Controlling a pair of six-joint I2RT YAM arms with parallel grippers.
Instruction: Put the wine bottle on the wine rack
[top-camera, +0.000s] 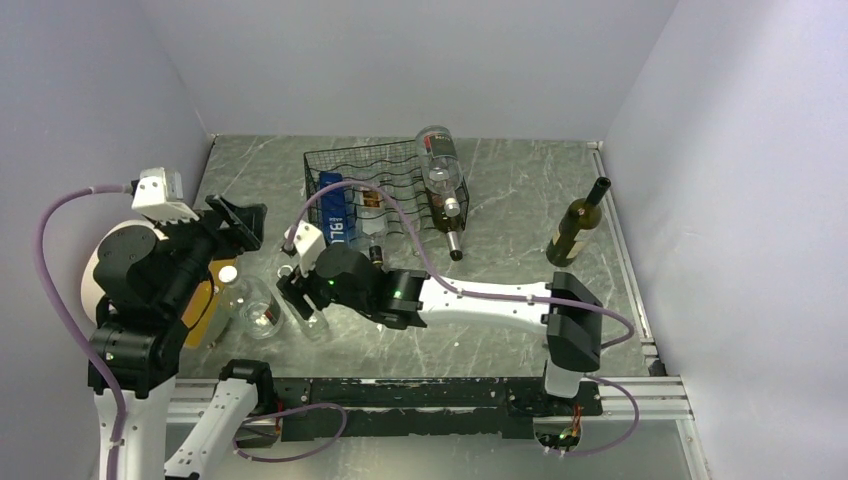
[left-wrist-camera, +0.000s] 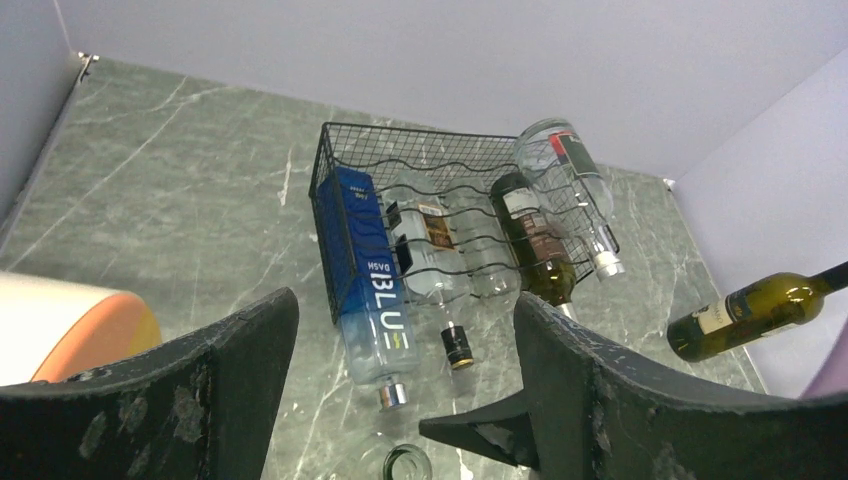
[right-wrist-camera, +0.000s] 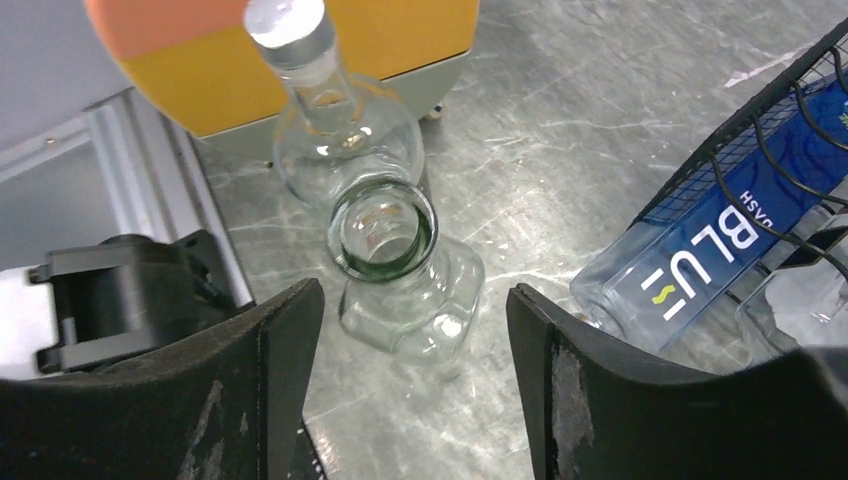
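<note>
Two empty pincers gape: left pincer (left-wrist-camera: 405, 298) toward the wine rack (left-wrist-camera: 420, 132), right pincer (right-wrist-camera: 412, 290) over a clear bottle (right-wrist-camera: 410, 322), base in view.

Soft, even light falls from overhead. The pale walls (top-camera: 400, 60) read lilac-grey, and shadows on the marbled tabletop (top-camera: 520, 200) are faint. The top view is dimmest at 9 o'clock. In the right wrist view the capped bottle (right-wrist-camera: 345, 150) is washed nearly white at 12 o'clock, and the right end effector (right-wrist-camera: 410, 292) looks soft toward 6 o'clock. In the left wrist view the wine rack (left-wrist-camera: 322, 200) is crisp, while the left end effector (left-wrist-camera: 405, 300) is dark and blurred.
</note>
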